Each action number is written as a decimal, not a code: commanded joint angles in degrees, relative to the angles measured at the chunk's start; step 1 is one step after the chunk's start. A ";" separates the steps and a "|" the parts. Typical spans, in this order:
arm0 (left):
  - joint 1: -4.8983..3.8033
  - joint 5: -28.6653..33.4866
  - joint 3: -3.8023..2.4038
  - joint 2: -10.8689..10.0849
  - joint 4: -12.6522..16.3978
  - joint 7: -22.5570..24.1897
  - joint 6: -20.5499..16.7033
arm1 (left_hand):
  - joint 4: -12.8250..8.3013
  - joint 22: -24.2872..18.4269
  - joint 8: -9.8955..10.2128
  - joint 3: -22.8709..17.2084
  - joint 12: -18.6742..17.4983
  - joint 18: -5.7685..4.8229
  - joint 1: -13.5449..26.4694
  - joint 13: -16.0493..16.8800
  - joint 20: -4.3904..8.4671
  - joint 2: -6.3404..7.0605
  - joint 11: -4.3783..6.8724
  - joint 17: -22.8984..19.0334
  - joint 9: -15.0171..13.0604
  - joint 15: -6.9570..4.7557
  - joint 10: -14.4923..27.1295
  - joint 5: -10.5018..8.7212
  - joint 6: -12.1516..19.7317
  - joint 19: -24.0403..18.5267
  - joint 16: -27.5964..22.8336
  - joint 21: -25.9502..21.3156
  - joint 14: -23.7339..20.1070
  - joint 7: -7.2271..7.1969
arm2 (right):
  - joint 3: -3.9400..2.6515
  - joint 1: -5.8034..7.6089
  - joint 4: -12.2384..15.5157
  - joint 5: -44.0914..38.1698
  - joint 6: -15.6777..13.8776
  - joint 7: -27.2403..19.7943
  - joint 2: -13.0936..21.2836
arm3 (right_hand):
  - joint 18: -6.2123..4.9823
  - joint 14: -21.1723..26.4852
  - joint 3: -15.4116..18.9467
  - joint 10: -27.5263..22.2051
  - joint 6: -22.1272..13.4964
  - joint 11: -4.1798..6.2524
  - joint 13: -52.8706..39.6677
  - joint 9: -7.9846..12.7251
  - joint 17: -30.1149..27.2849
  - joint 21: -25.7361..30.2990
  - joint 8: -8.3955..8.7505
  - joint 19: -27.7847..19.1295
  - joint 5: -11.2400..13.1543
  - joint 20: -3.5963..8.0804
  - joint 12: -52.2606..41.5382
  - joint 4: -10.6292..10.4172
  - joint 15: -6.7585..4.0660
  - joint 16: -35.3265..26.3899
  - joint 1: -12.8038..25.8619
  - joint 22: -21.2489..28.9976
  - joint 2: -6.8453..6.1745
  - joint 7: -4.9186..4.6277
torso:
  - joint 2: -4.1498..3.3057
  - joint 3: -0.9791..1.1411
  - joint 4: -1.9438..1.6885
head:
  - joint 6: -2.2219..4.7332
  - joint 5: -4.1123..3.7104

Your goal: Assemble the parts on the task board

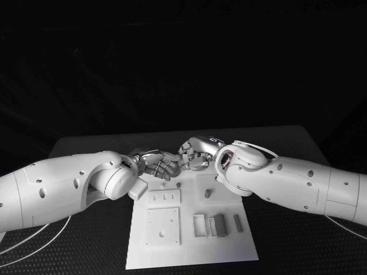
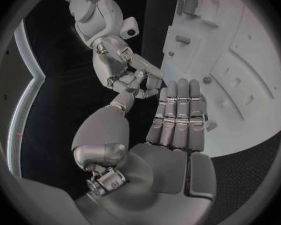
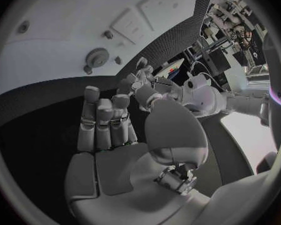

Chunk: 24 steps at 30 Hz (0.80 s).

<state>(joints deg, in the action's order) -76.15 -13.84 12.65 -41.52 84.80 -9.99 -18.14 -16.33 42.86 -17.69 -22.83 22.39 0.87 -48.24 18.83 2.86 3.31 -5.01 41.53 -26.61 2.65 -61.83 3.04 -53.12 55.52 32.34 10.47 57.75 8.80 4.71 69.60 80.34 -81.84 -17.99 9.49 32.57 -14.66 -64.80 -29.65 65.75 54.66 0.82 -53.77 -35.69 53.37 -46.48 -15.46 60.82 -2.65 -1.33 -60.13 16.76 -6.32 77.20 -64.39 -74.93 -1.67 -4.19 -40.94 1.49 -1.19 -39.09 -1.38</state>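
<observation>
Hands meet fingertip to fingertip at the task board's (image 1: 192,252) far edge: left hand (image 1: 157,164) and right hand (image 1: 196,153) seemingly passing something, grip unclear. Next move needs secure transfer.

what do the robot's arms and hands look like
Both arms are smooth white shells with small dark screw holes. The left arm ends in a rounded wrist, with thin white cables looping beneath it. The right arm has a dark ring at its wrist. The left hand and right hand are silver metal with segmented fingers.
</observation>
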 commanded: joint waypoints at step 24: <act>-0.06 2.02 -0.04 0.35 0.67 0.47 0.27 | -0.18 -0.01 0.38 0.16 0.10 -0.63 -0.76 -0.01 -0.12 -0.81 -0.12 0.39 0.27 0.27 0.14 -0.04 0.37 -0.24 -0.60 -0.22 0.02 0.13 | -0.01 -0.02 0.97 -1.85 0.70 -0.96 -0.65 | -0.34 -0.04 -0.12 0.51 2.18 0.05 0.00 -0.14 -0.20 -0.36 -0.20 0.47 -0.16 0.07 -0.16 -0.16 -0.54 0.46 0.76 -0.97 0.20 -1.38 | 0.03 -0.04 0.03 | -0.30 0.14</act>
<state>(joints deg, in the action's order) -76.15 -12.58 12.66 -41.31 85.22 -10.15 -18.13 -16.33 42.85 -17.69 -22.83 22.38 0.87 -48.81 18.83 2.86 2.74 -5.01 41.87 -26.38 2.65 -61.83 3.04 -53.12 55.51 32.12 10.47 57.74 8.79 4.71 69.59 81.16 -82.87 -17.83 9.26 32.07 -14.65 -64.82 -29.64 65.75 54.83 0.82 -53.77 -35.76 53.25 -46.48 -15.36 60.82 -2.65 -1.34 -60.12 16.77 -6.56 77.39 -64.17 -74.93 -1.45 -4.06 -40.90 1.46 -1.13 -39.38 -1.24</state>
